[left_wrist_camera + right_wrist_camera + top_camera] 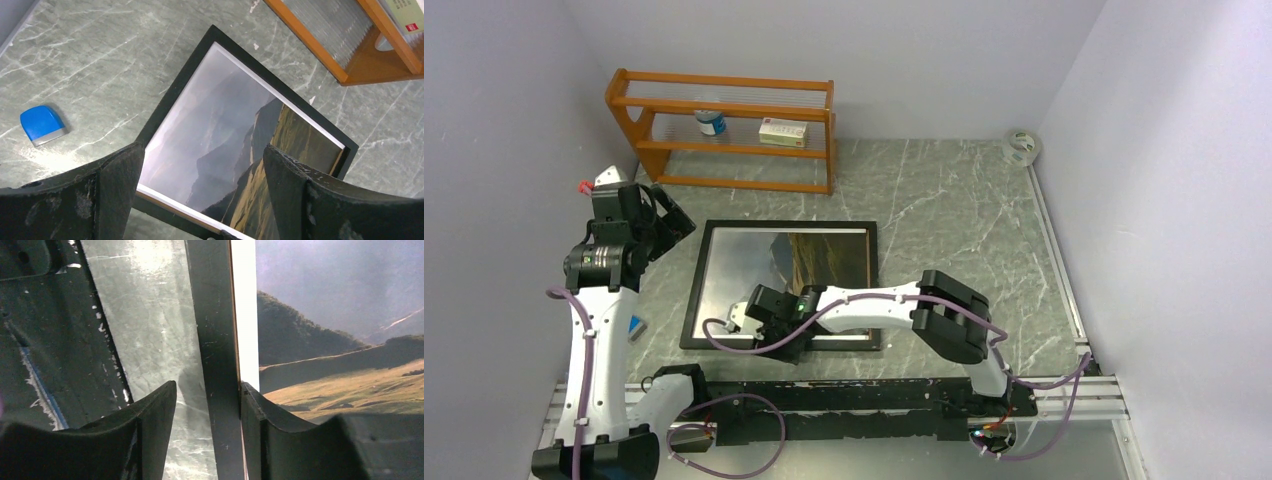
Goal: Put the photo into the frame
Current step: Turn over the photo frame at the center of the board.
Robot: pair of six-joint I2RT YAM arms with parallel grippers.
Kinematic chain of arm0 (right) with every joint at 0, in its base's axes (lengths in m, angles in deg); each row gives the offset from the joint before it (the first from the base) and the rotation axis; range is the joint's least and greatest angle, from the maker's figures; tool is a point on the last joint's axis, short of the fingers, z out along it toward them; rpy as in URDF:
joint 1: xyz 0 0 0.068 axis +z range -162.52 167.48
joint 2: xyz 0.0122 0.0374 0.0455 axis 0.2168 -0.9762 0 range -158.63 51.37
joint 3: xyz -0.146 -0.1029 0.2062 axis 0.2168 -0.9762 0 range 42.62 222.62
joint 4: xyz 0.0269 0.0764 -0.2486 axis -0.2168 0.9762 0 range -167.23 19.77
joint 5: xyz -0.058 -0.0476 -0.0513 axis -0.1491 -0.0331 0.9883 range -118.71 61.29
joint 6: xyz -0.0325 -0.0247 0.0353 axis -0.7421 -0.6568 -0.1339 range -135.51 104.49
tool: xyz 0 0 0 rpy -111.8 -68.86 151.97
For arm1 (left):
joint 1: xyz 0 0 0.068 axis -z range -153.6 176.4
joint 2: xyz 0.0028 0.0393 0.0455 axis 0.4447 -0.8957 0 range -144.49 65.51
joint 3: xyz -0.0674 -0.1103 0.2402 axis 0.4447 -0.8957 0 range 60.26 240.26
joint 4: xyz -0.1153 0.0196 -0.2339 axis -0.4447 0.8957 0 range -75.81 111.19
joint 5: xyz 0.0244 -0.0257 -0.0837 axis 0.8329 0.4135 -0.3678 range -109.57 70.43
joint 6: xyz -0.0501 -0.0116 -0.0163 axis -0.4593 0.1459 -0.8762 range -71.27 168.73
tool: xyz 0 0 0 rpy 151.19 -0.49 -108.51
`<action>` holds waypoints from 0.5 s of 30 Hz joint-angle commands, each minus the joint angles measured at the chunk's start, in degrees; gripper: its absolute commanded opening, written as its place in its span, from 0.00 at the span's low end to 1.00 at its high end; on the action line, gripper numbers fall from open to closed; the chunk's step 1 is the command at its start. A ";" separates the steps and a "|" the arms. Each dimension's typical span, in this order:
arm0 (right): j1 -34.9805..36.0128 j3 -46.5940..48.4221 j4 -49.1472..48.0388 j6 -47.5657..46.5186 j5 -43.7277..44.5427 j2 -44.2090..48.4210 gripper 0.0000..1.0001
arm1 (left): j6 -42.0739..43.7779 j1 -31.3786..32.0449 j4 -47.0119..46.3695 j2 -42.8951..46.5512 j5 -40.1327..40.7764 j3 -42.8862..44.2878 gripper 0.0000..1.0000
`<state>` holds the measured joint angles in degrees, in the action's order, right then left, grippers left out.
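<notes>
Top external view: the black frame (789, 226) lies flat mid-bench (944, 210), and the photo (824, 260) lies face up within it. At the frame's 6 o'clock edge my right jaws straddle the rail, partly open and not clamped. At 10 o'clock my left jaws hang wide open, holding nothing.

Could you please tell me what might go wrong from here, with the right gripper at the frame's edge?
1. The right gripper straddles the near bar of the frame, with one finger at the white border of the photo; closing could pinch or crease the print.
2. The left gripper hangs open above the frame, steadying nothing, so a one-sided grip might skid or tilt the frame and shift the photo.
</notes>
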<state>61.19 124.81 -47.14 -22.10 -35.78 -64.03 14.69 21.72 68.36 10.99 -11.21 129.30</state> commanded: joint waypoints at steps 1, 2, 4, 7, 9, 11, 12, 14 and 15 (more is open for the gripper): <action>1.05 -1.11 -4.12 -0.30 6.65 -0.12 0.50 | 0.17 0.00 -0.08 1.13 -2.05 0.23 0.94; 1.22 -1.29 -4.64 -0.27 8.22 -0.32 0.46 | 0.19 -0.04 0.00 0.97 -2.36 0.44 0.94; 1.47 -1.30 -4.97 -0.43 10.09 -0.24 0.36 | 0.25 -0.05 0.05 0.79 -2.55 1.02 0.94; 1.52 -0.44 -4.79 -0.57 10.95 1.26 0.24 | 0.06 0.00 0.56 0.65 -2.21 1.96 0.94; 1.52 0.94 -4.03 -0.76 9.51 2.98 0.20 | -0.37 -0.02 1.25 0.67 -1.76 2.46 0.94; 1.41 2.56 -3.04 -0.76 8.17 4.97 0.18 | -1.15 -0.06 2.27 0.87 -0.98 2.82 0.94; 1.31 3.42 -2.66 -0.71 7.43 5.90 0.17 | -1.72 -0.05 3.01 0.95 -0.65 2.91 0.94; 0.77 4.97 -2.07 -0.11 5.32 7.36 0.15 | -2.92 -0.02 4.39 1.21 0.01 3.09 0.94; 0.30 5.71 -1.63 0.29 4.23 7.86 0.14 | -3.71 -0.04 5.34 1.34 0.51 3.16 0.94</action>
<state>62.42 124.79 -49.11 -22.82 -29.35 -63.20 13.83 21.72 70.55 11.31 -12.52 129.82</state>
